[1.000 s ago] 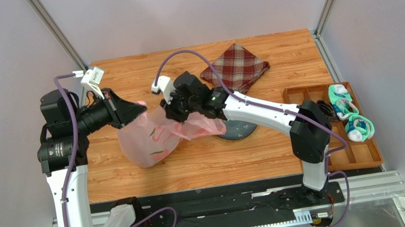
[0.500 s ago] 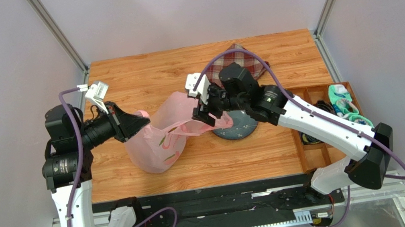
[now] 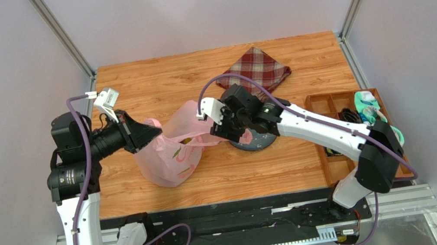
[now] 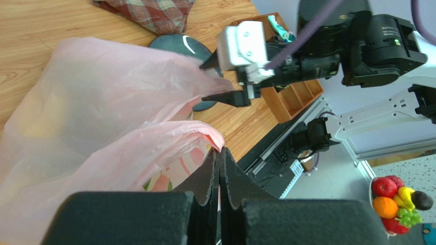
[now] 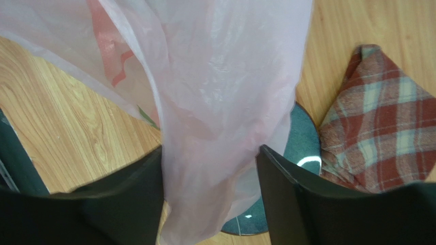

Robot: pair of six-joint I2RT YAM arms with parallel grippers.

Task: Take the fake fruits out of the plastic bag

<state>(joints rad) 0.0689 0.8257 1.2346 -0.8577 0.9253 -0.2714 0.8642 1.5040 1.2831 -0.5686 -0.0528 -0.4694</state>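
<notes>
One crinkly translucent pink plastic bag [image 3: 167,162], stretched wide, its contents unclear.

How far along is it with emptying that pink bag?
Barely started. No fruit lies on the table. In hand: the left gripper pinches the pink bag at its rim; the right gripper is open around the opposite edge. Every fruit remains to take out.

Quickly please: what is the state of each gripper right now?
Left gripper: closed, pinching the edge of the plastic bag.
Right gripper: open, with the bag's film hanging in the gap.
</notes>
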